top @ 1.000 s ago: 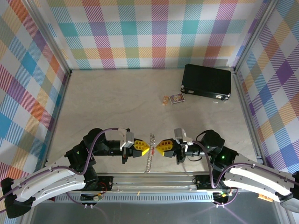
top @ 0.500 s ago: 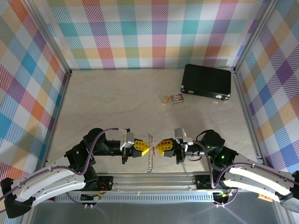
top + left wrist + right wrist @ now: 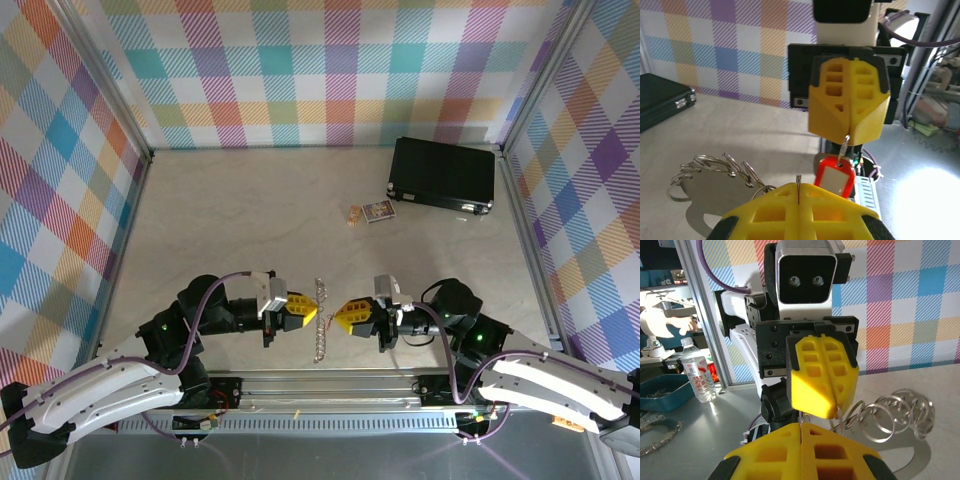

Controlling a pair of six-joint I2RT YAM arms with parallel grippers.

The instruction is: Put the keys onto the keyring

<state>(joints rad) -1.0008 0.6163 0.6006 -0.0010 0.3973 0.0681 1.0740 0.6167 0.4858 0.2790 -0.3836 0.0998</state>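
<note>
Both arms reach in low from the two sides and bend toward the middle. The left gripper (image 3: 309,312) and the right gripper (image 3: 340,314) point at each other, tips near but apart. Their yellow fingers (image 3: 832,115) are pressed tight together.

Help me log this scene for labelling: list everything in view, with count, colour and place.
keyring: one, silver, near centre, held by the left claw
key tag: one, red, hanging from the right claw
case: one, black, far right corner
card: one, printed, just left of the case
table: one, beige
left claw: one, yellow, shut, near centre
right claw: one, yellow, shut, facing the left claw
</note>
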